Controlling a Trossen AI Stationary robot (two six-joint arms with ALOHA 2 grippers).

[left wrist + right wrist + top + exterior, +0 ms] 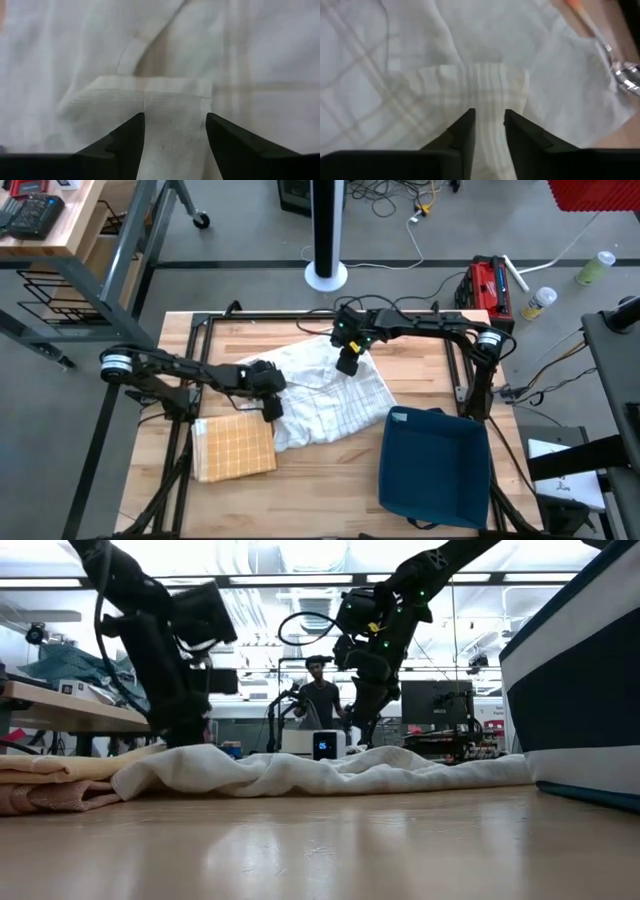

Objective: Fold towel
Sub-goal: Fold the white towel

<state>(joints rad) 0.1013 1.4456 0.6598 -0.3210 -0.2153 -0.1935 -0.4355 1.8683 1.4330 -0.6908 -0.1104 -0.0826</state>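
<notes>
the white towel (325, 400) is lying rumpled mid-table, between the folded yellow cloth (233, 448) and the blue bin (432, 468). our left gripper (175, 130) is spread wide over a folded corner; the right gripper (489, 125) stands narrow with nothing between its fingers. we reckon both corners could flop and undo the fold.

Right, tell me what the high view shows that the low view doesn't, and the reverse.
Only the high view shows the blue bin's open inside, the checked pattern on the folded yellow towel, and the red toolbox on the floor.

Only the low view shows a person standing in the room behind the table and the ceiling lights.

Both show the rumpled white towel with the left gripper and right gripper low over it.
</notes>
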